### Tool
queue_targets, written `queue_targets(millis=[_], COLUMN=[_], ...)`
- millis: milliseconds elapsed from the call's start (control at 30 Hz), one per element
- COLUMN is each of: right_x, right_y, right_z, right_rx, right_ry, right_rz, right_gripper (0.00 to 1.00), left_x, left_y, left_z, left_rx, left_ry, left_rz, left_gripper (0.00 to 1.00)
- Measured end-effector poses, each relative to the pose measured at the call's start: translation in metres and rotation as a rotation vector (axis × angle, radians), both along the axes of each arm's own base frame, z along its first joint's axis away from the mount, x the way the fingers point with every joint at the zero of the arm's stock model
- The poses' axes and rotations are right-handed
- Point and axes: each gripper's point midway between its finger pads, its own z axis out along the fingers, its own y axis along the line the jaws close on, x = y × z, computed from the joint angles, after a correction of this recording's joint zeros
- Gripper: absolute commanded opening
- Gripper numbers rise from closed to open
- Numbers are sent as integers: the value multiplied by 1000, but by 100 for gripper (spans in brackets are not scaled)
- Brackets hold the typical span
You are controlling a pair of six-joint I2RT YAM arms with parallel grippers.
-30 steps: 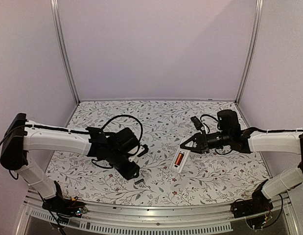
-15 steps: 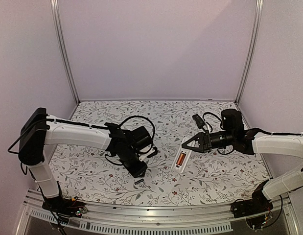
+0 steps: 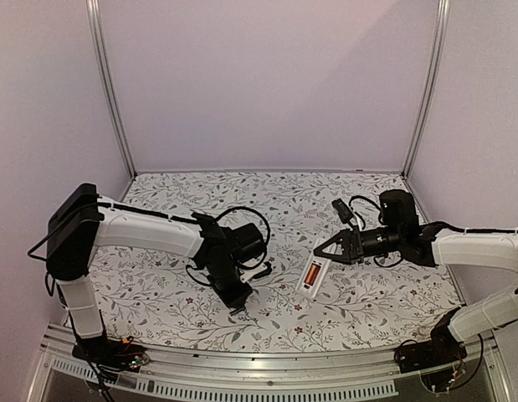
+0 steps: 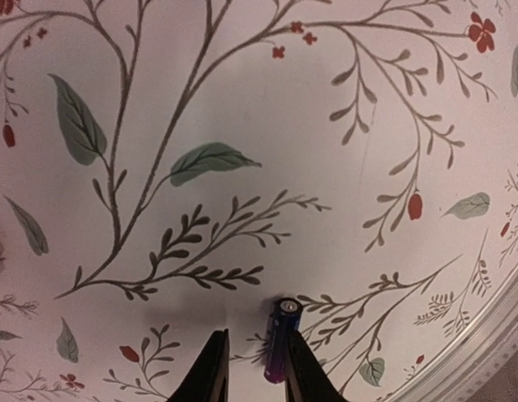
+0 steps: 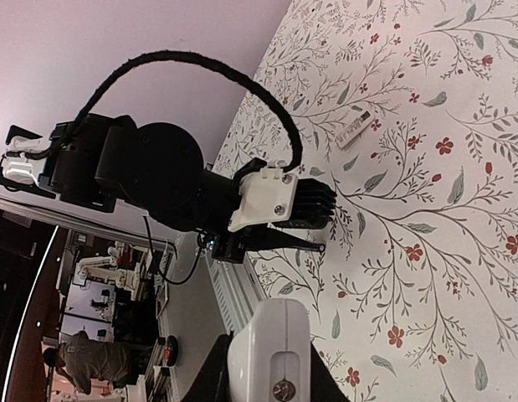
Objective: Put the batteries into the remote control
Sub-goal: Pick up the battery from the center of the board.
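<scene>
The white remote control [image 3: 305, 289] is held slanted above the flowered table, back up, with the orange-red battery [image 3: 310, 273] in its bay. My right gripper [image 3: 320, 249] is shut on its far end, and the white end [image 5: 271, 352] fills the jaws in the right wrist view. The dark battery [image 3: 238, 309] lies near the front edge. My left gripper [image 3: 240, 300] points down over it. In the left wrist view the battery [image 4: 281, 339] rests against the right finger, with a gap to the left finger; the gripper [image 4: 254, 335] is open.
A small white battery cover [image 5: 356, 130] lies on the cloth beyond the left arm. The metal front rail [image 3: 259, 362] runs just in front of the dark battery, also seen as a rail corner [image 4: 493, 352]. Purple walls enclose the table on three sides.
The left arm has swung right and come down over the dark battery, its jaws narrowing around it. The right gripper and the remote have shifted slightly right.
</scene>
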Motion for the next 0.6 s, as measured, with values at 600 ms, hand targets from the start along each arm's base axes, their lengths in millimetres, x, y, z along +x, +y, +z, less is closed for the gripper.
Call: queue_targets(millis=[600], right_x=[7], right_y=[-5], right_z=[-5], right_rx=[-17], right_ry=[-8], right_rz=[-34], right_gripper=[0], left_x=[-5], left_y=[-5], left_z=[-11], left_rx=[43], left_ry=[-8], left_rz=[-31], left_gripper=[0])
